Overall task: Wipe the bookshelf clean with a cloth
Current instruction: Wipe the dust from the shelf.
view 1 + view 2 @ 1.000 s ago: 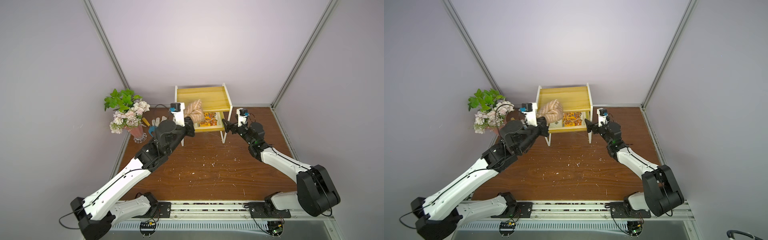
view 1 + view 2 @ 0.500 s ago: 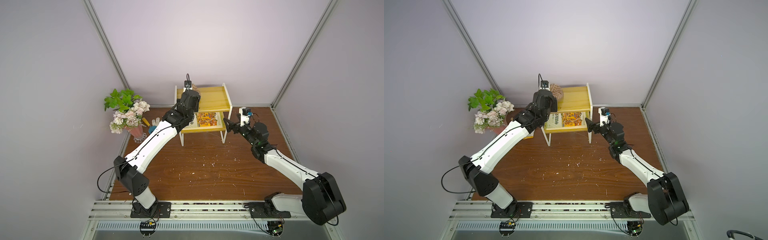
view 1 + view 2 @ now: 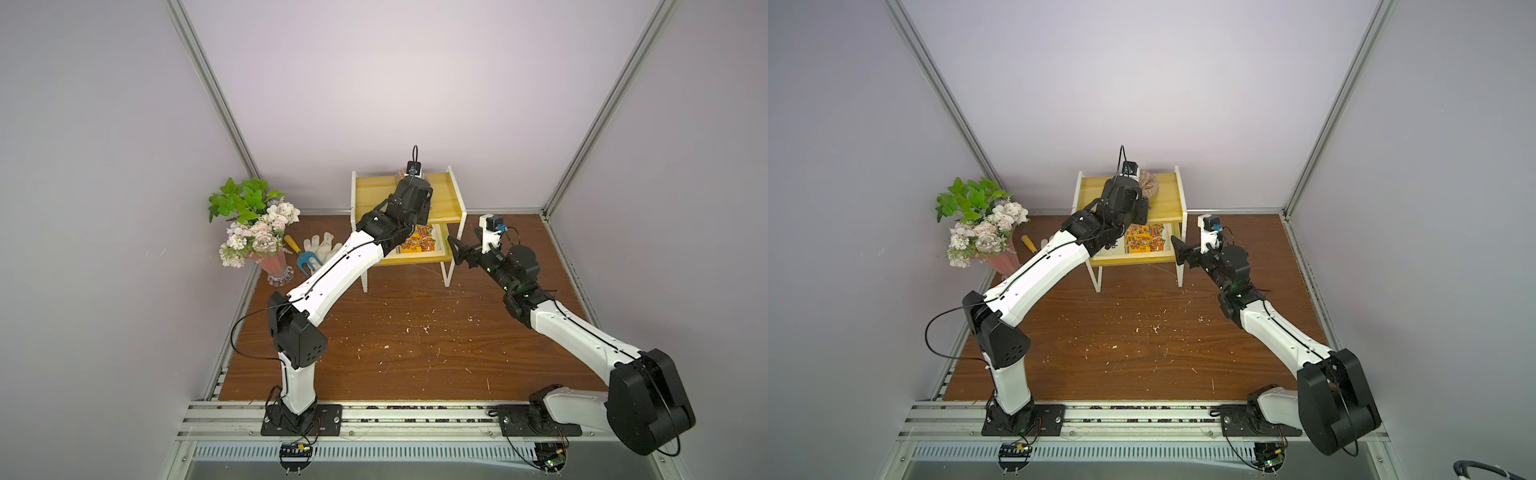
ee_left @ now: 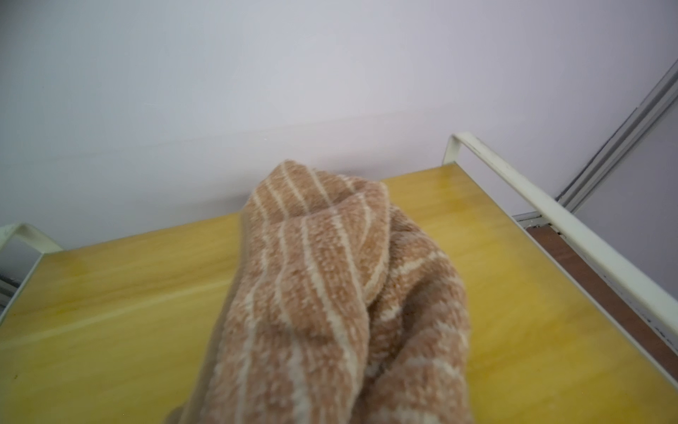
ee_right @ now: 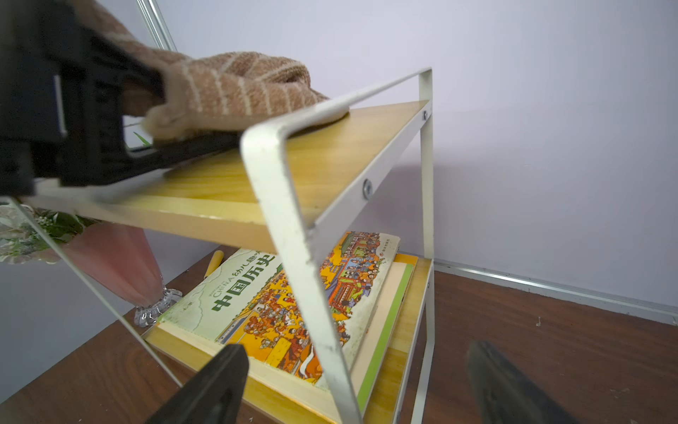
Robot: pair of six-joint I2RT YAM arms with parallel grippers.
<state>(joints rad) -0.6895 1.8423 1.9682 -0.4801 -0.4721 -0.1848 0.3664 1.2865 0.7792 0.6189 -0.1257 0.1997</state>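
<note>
2 pincers. Left pincer (image 5: 159, 110) clamped on cloth (image 3: 1148, 187), moved from bookshelf (image 3: 444, 199) front onto its top board, upper centre of frame: wiping likely begins. Right pincer (image 3: 458, 251) apart, beside the bookshelf's side frame.

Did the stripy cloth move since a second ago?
Yes. The cloth went from the bookshelf's front left corner to the back of its top board.
</note>
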